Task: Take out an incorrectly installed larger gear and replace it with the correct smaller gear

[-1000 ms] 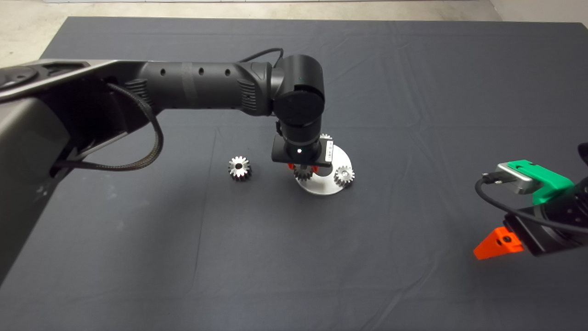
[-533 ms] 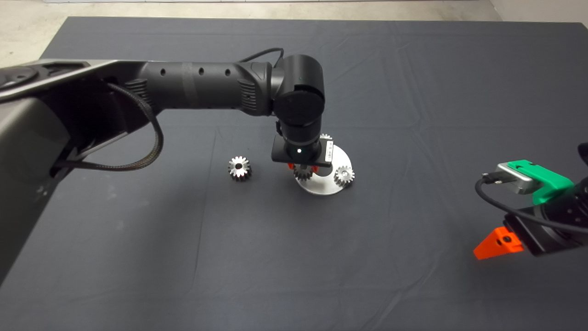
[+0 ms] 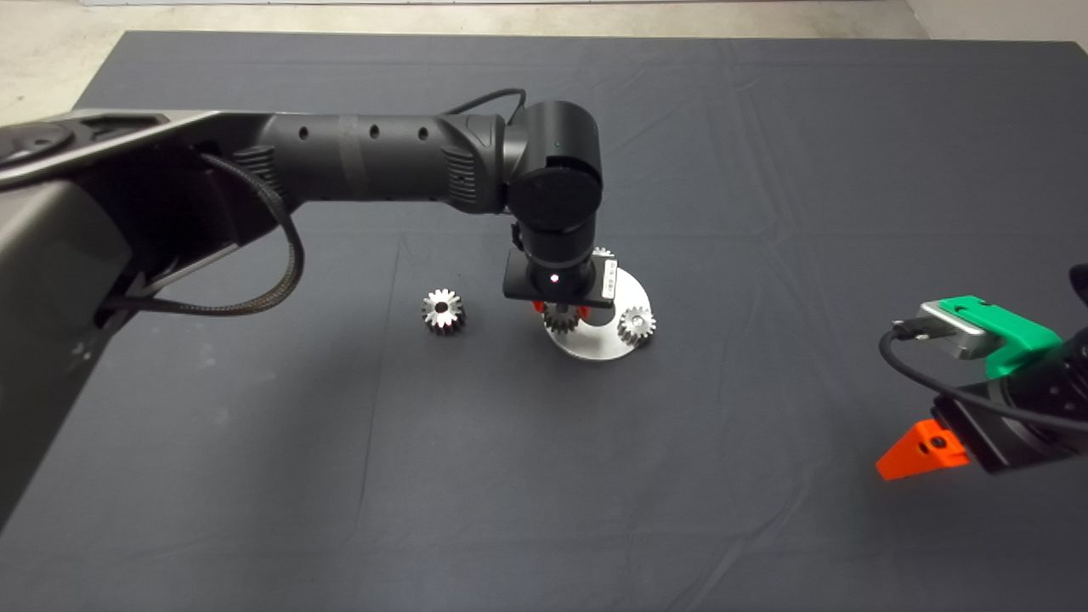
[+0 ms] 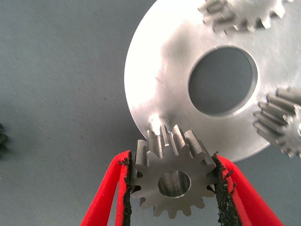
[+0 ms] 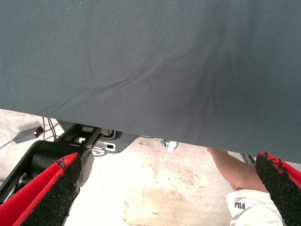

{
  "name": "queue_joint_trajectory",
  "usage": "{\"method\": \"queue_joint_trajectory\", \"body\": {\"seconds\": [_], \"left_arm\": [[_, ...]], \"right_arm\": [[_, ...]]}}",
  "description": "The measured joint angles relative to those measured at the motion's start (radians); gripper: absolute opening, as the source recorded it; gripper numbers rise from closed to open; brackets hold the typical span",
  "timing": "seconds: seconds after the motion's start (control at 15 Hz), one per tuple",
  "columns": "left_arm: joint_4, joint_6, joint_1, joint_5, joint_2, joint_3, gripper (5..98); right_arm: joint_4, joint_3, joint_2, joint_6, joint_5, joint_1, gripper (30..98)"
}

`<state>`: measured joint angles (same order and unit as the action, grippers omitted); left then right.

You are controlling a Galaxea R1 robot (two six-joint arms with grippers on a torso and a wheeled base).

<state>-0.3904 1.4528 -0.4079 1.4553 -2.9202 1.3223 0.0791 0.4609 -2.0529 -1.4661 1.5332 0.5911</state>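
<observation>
1. The smaller gear: pale silver, short teeth, round bore. It is pinched flat between my left gripper's pads, at the nine o'clock edge of the round plate.
2. The larger gear: darker, star-toothed, with a dark bore. It lies flat on the mat, apart from the plate at nine o'clock.

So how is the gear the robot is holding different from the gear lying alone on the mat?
The held gear is pale and matte, while the lone gear looks darker and shinier. The held gear is pinched between the left gripper's red fingers at the edge of the round metal plate; the lone gear lies flat on the mat, untouched. Both are toothed metal gears with a round centre hole.
</observation>
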Motion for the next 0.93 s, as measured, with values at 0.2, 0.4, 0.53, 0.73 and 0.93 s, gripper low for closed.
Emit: {"method": "queue_joint_trajectory", "body": {"seconds": [0.2,0.4,0.53,0.73,0.93], "left_arm": [[0.0,0.0,0.0,0.0,0.0,0.0,35.2],[-0.002,0.0,0.0,0.0,0.0,0.0,35.2],[-0.002,0.0,0.0,0.0,0.0,0.0,35.2],[-0.002,0.0,0.0,0.0,0.0,0.0,35.2],[-0.002,0.002,0.0,0.0,0.0,-0.002,35.2]], "right_arm": [[0.0,0.0,0.0,0.0,0.0,0.0,97.7],[0.0,0.0,0.0,0.0,0.0,0.0,97.7],[0.0,0.0,0.0,0.0,0.0,0.0,97.7],[0.0,0.0,0.0,0.0,0.0,0.0,97.7],[0.0,0.0,0.0,0.0,0.0,0.0,97.7]]}}
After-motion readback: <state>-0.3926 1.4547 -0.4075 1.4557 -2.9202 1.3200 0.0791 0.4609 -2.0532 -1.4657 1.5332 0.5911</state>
